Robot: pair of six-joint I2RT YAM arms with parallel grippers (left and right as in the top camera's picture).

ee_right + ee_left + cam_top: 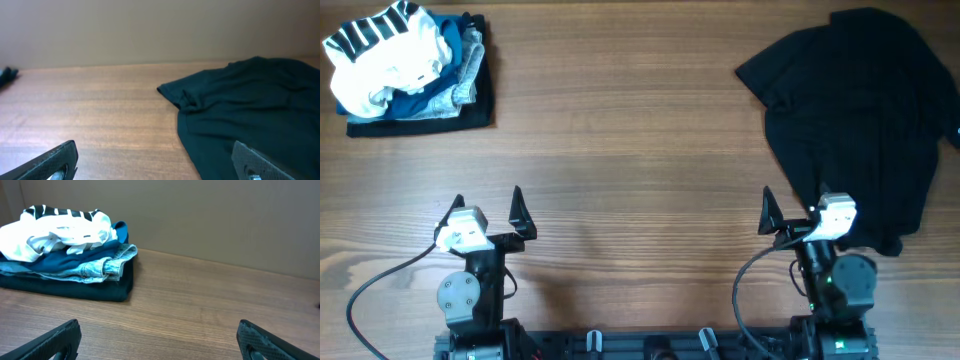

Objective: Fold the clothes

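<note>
The shirt (860, 110) lay bunched at the table's (620, 130) far right corner, one sleeve pointing toward the table's middle and the body running back toward its near edge. The right gripper (795, 205) stood at that near edge with its jaws wide apart and nothing between them. From overhead its outer finger overlapped the shirt's near hem, but I could not tell whether it touched the cloth. The left gripper (488, 200) stood at the table's near left, also spread wide and empty, well apart from the shirt.

Several things could have gone wrong from there. The cloth was rumpled and doubled over in places, so a pinch at the hem might have caught two layers, or only one, and the shirt would then have lifted twisted rather than flat. Its right side ran out of the overhead view, and I could not tell whether it hung over the table's edge. If it did, a pull might have let it slide off. The left arm would have needed a long reach across the table, which risked crowding the right arm. Black fingers against black cloth also made contact hard to judge.

A stack (410, 70) of other garments sat at the table's far left corner, clear of any likely path.

No brand, label or writing could be read anywhere. The shirt was plain, and the stack showed only stripes.
</note>
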